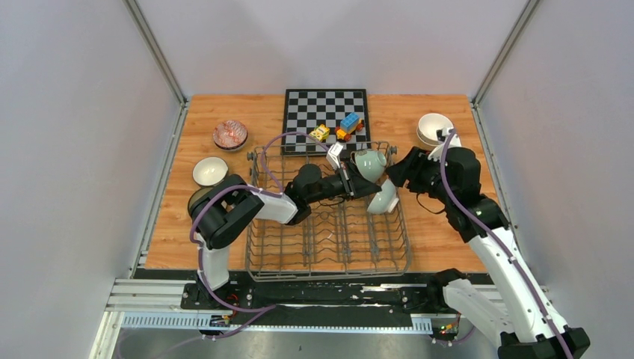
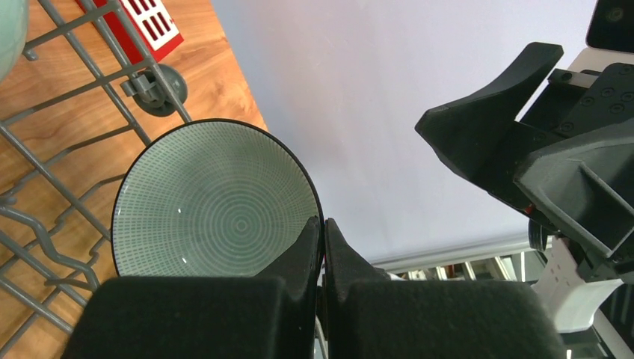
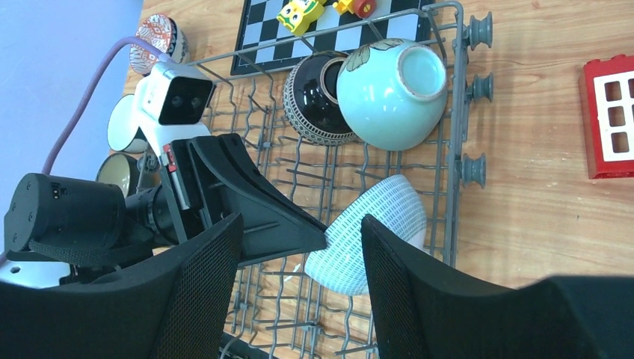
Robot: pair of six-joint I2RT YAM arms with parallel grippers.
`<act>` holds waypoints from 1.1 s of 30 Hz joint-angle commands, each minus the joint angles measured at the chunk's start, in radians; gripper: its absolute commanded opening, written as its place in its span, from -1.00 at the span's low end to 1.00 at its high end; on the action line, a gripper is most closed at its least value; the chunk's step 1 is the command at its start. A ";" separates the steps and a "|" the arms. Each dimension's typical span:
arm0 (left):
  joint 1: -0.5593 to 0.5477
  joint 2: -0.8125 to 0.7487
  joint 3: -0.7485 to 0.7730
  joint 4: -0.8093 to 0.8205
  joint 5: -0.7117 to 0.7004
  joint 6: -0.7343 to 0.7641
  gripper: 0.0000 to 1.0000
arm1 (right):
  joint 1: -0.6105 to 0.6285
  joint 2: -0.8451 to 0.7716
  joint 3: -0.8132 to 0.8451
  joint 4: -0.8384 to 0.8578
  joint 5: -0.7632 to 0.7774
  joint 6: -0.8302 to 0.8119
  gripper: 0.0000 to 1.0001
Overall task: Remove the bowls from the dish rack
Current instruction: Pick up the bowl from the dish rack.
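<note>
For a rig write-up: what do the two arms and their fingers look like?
The left arm and right arm have white links, black joints and a looping purple cable each. The fingers are black and wedge-shaped.

Left wrist view: lined bowl [image 2: 217,202] lower rim hidden behind left gripper [image 2: 323,224] body; mint bowl [image 2: 9,34] cut by frame corner. Top view: dark-rimmed bowl [image 1: 194,199] half hidden under left arm [image 1: 232,213]. Right wrist view: red block [image 3: 609,116] clipped at right edge.
</note>
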 commanded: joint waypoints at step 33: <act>-0.008 -0.030 -0.014 0.056 -0.032 0.014 -1.00 | -0.019 -0.153 -0.308 0.001 0.016 0.359 0.55</act>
